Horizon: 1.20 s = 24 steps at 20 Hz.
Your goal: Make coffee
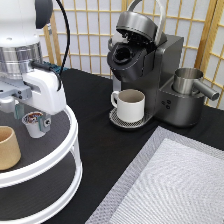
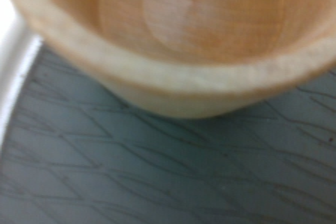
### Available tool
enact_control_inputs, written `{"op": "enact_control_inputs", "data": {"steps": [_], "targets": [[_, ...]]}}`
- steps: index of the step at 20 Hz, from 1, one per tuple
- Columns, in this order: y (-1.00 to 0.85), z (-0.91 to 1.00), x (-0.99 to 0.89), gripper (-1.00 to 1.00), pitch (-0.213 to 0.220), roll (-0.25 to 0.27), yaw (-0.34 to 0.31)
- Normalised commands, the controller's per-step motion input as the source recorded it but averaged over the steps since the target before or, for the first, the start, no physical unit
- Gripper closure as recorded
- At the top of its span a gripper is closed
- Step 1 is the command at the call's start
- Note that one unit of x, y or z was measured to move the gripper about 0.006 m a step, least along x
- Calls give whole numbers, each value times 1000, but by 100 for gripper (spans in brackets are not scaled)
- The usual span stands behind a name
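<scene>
While the arm is leaning in over the exterior view's left side, its pincer (image 1: 31,118) is hanging right down at the coffee pod (image 1: 34,123), which is sitting upright on the dark top tier of a white two-level round stand (image 1: 70,150). One finger is showing on each side of the pod, spread about as wide as the pod itself, but I cannot tell whether they are actually pressing on it or just flanking it. Just beside the pod, toward the exterior view's bottom left, a tan handleless cup (image 1: 7,147) is standing on the same tier; the wrist view is filling up with that cup's rim (image 2: 180,60) and the grey patterned mat beneath it. Well apart, toward the exterior view's top right, a dark coffee machine (image 1: 150,70) is standing on the black tabletop (image 1: 100,120) with its lid tilted up, a white handled mug (image 1: 129,105) is sitting on its drip tray, and a metal pitcher (image 1: 190,82) is resting on its right side
</scene>
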Motion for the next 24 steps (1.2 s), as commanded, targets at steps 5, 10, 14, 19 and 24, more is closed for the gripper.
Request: {"op": "enact_control_inputs", "data": {"steps": [5, 10, 14, 19, 24], "targets": [[7, -30, -114, 100, 0, 0, 12], [74, 283, -8, 100, -5, 0, 33], [109, 495, 30, 100, -31, 0, 37], [57, 730, 263, 100, -23, 20, 61], [212, 973, 603, 100, 26, 118, 81]]}}
